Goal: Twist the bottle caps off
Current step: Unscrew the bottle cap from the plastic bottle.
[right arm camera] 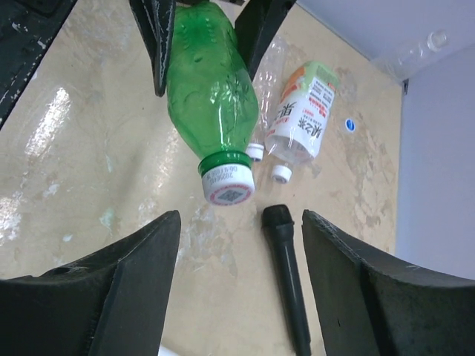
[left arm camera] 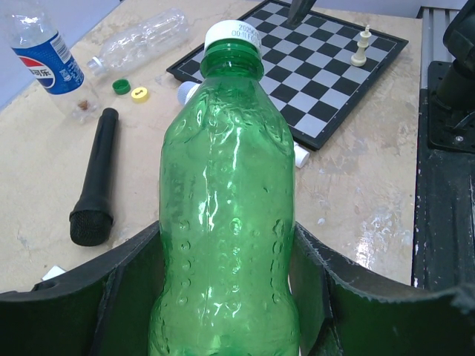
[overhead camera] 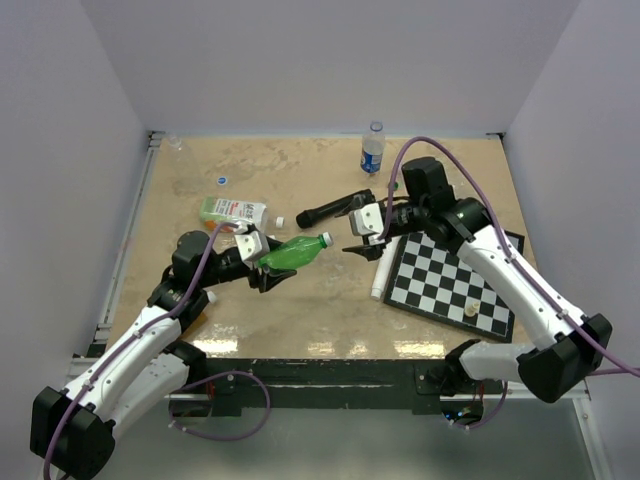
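My left gripper (overhead camera: pixel 262 262) is shut on the body of a bright green bottle (overhead camera: pixel 295 252), held on its side above the table. In the left wrist view the green bottle (left arm camera: pixel 226 222) fills the space between both fingers, and its white cap (left arm camera: pixel 232 33) is on the neck. The cap (overhead camera: pixel 325 239) points toward my right gripper (overhead camera: pixel 352 228). In the right wrist view that gripper (right arm camera: pixel 241 222) stands open, with the cap (right arm camera: pixel 230 185) just beyond its fingertips and nothing between them. A Pepsi bottle (overhead camera: pixel 372 148) stands at the back. A clear bottle (left arm camera: pixel 141 41) lies near it.
A black microphone (overhead camera: pixel 325 212) lies under the right gripper. A chessboard (overhead camera: pixel 455 280) with a pale piece and a white microphone (overhead camera: pixel 381 275) are on the right. A bottle with a white-and-green label (overhead camera: pixel 232 211) lies at the left. Loose green (left arm camera: pixel 121 86), yellow (left arm camera: pixel 139 93), white (right arm camera: pixel 280 173) and blue (overhead camera: pixel 221 181) caps lie about.
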